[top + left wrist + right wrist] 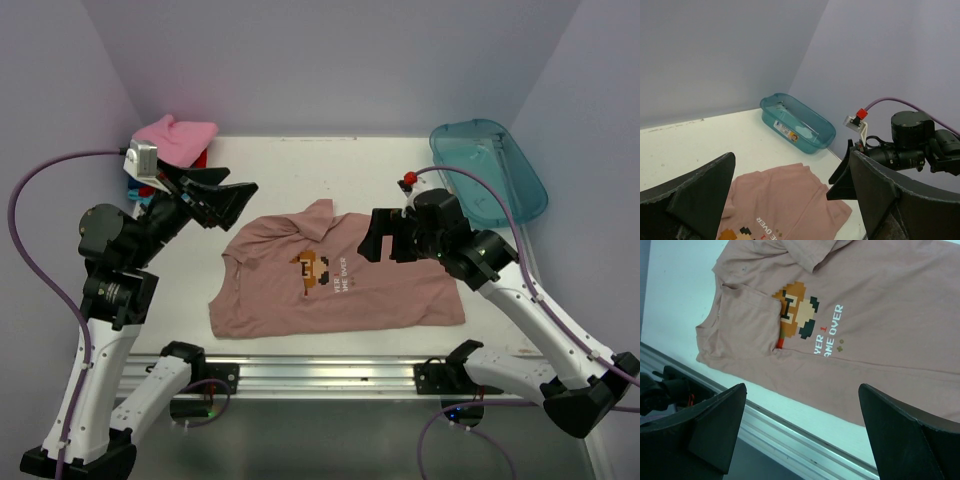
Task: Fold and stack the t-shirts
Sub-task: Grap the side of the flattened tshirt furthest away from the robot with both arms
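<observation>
The tub (490, 170) sits past the right gripper (370, 235), on its far outer side against the wall. It is a rounded-cornered oblong of see-through teal plastic, glossy, with a small white label on one long side. Nothing else can be made out inside it.

Behind the left gripper (243, 206), in the far corner of the table (300, 165), lies a pile of folded t-shirts. A soft bright pink one (178, 135) is on top, with a red edge (203, 158) and a bit of blue (133, 190) showing underneath; the arm hides the rest.

The pink-brown t-shirt (340, 275) lies spread on the white tabletop between and below the two grippers, neither of them touching it. It is thin matte cotton, front up and lightly creased. One sleeve is turned in at its far edge, near the left gripper's tips, and a flap of cloth on the near side is folded over part of the chest print. The print is a blocky pixel figure in brown, tan and black, with white block letters beside it.

Both grippers hang above the table with their broad, wedge-shaped black fingers spread wide apart — the left over the shirt's far corner, the right over its other side — and each holds nothing.
</observation>
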